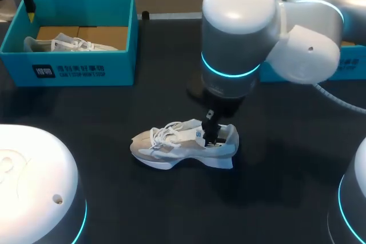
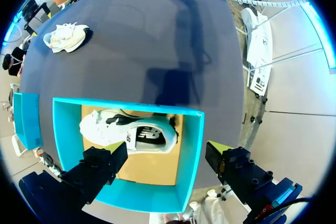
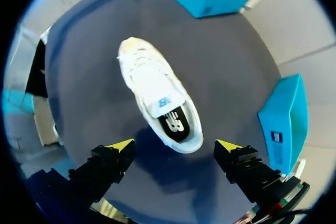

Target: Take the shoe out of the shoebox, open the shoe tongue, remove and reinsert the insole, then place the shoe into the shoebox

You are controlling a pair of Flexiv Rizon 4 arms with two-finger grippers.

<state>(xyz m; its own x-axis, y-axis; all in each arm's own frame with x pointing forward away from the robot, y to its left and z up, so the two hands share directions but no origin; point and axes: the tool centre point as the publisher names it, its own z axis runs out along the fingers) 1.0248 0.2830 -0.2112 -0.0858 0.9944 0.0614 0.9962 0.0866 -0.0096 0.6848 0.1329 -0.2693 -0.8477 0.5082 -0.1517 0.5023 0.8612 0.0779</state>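
The white shell of the left arm (image 1: 34,181) sits closest, at the near left corner of the table (image 1: 114,210). Far behind it, at the table's back left, stands an open blue shoebox (image 1: 86,70) with a white spare shoe (image 1: 63,44) standing on its sole on the brown cardboard floor. The left gripper (image 2: 167,166) hangs over that box with its fingers spread wide, holding nothing and touching nothing.

Near the middle of the table the shoe (image 1: 183,144) stands upright on its sole, out of the box, toe pointing left and heel to the right. Its laces are in place, the white tongue (image 3: 164,100) lies over the front of the opening, and the black insole (image 3: 176,121) shows inside at the heel.

The right arm (image 1: 240,32) comes in from the back right and bends down over the shoe. The right gripper (image 3: 175,144) is just above the heel, its yellow-tipped fingers apart on either side and clear of the shoe. At the back right a second blue box (image 1: 351,61) is mostly hidden behind that arm.
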